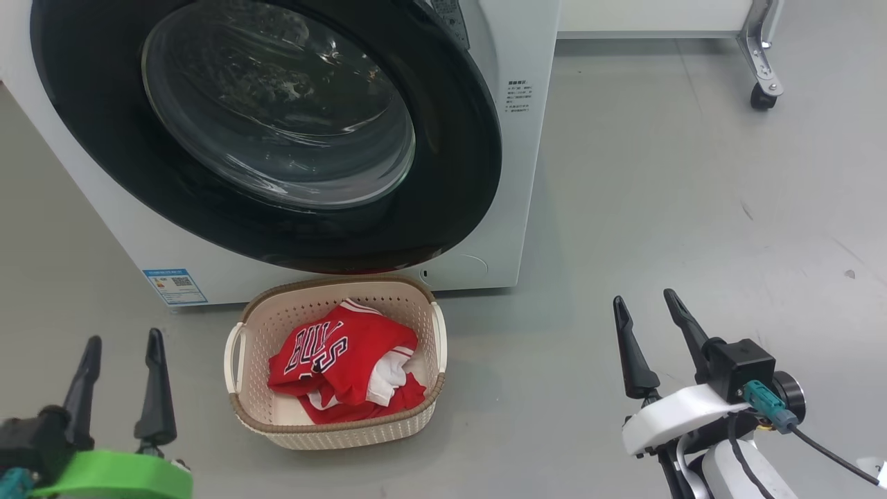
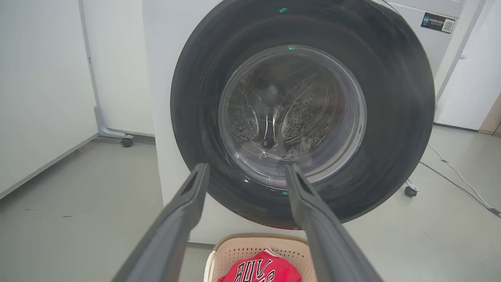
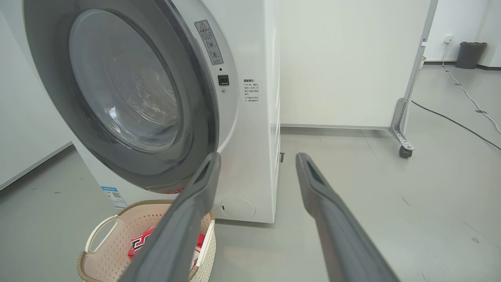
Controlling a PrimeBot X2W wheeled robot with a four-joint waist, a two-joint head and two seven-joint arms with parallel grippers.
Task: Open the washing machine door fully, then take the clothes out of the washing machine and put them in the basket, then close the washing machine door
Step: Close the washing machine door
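Note:
The washing machine door [image 1: 277, 118], with its black rim and glass bowl, stands partly open at the front of the white washing machine [image 1: 516, 173]. Below it on the floor stands the cream basket [image 1: 332, 426], holding red clothes [image 1: 339, 360] with "BULLS" lettering. My left gripper [image 1: 123, 337] is open and empty, low at the left of the basket. My right gripper [image 1: 644, 296] is open and empty over bare floor, right of the basket. The left wrist view faces the door [image 2: 301, 113] between open fingers of the left gripper [image 2: 246, 166]. In the right wrist view, the right gripper [image 3: 257, 155] points at the machine's right corner [image 3: 254, 156].
A white partition on castors [image 1: 762, 97] stands behind and to the right of the machine. A cable [image 3: 450, 117] runs across the floor far right, near a dark bin [image 3: 469, 55]. Open grey floor lies to the right of the basket [image 3: 101, 250].

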